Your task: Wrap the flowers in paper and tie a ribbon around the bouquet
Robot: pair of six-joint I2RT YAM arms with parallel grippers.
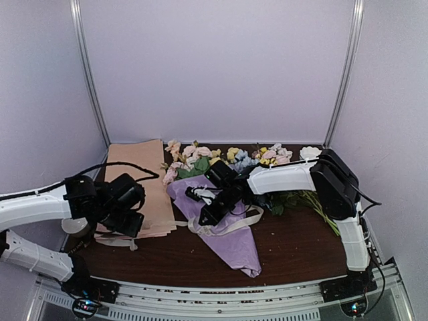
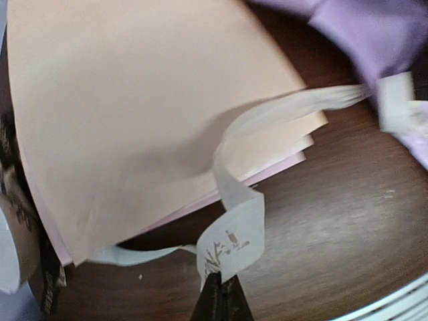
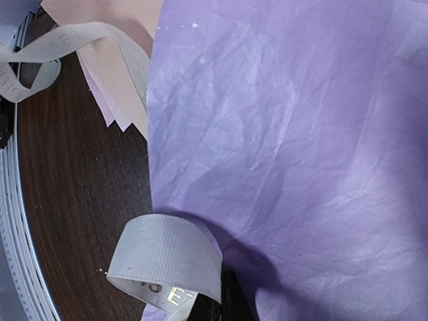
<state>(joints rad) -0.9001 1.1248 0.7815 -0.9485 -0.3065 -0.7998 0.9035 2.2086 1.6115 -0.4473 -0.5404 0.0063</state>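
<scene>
Left hand [image 2: 219, 286] was pinched shut on one ribbon [image 2: 241, 224] end, right hand [image 3: 215, 304] on the other, so I figured slow, even pulls would cinch the bouquet [image 1: 231, 244] snugly.

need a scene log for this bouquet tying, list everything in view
bouquet: one, lilac paper cone with pink flowers, table centre
ribbon: one, cream with lettering, across the cone, trailing to both sides
paper sheets: a stack, tan-peach, left of the bouquet
loose flowers: one bunch, blue, yellow and pink, back edge
table: one, dark wood
left hand: shut on ribbon, beside the sheets
right hand: shut on ribbon, over the cone
</scene>
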